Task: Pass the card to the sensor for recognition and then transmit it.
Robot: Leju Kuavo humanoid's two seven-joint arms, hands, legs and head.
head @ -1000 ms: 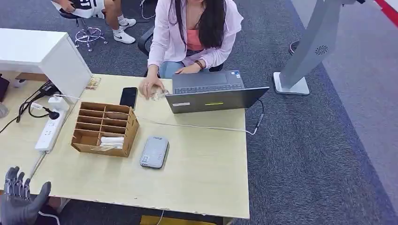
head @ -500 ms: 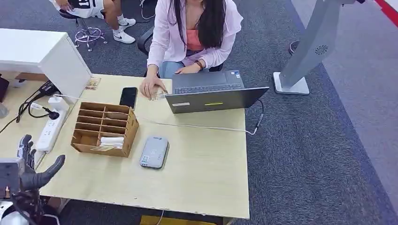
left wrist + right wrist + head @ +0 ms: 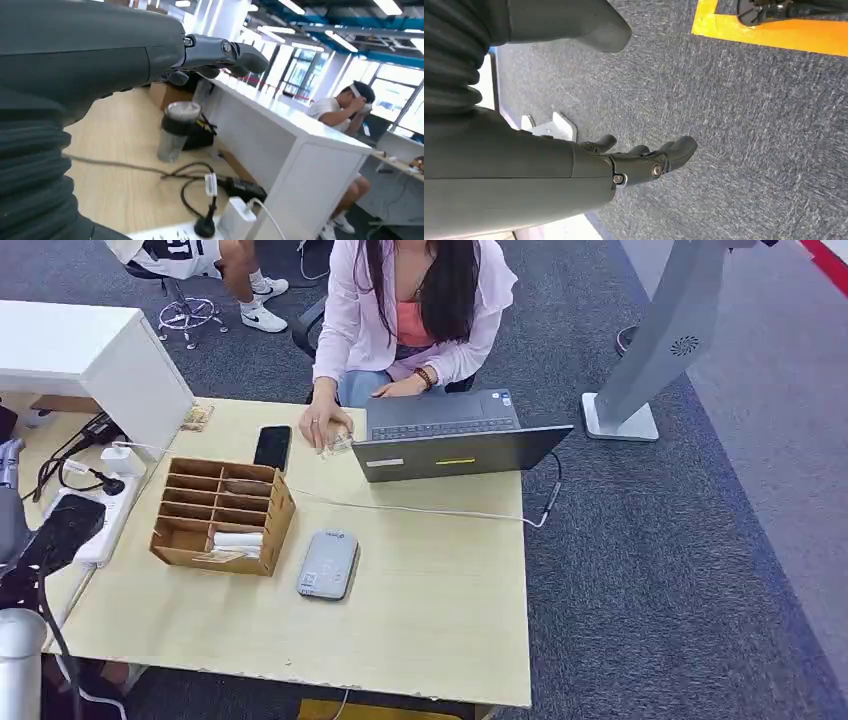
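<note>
**One hand near the card store, nothing yet held**

One hand is raised: the left hand (image 3: 220, 50), seen in the left wrist view with fingers extended together and nothing in them. In the head view the left arm (image 3: 45, 540) stands at the far left edge of the frame, level with the wooden organiser (image 3: 222, 516) at left centre. The cards (image 3: 235, 543) appear to be the pale items in the organiser's lower row of slots, lying flat with their long axis across the frame; this is a judgement, as they are small. They lie to the right of the left arm, near but apart. The sensor (image 3: 329, 564), a grey pad, lies just beside the organiser's lower right corner. The right hand (image 3: 644, 162) hangs over carpet, fingers loosely extended, holding nothing. The left arm is plainly the nearer. Bare table (image 3: 430, 610) extends right of the sensor; a power strip (image 3: 100, 525) and cables crowd the left edge.
</note>
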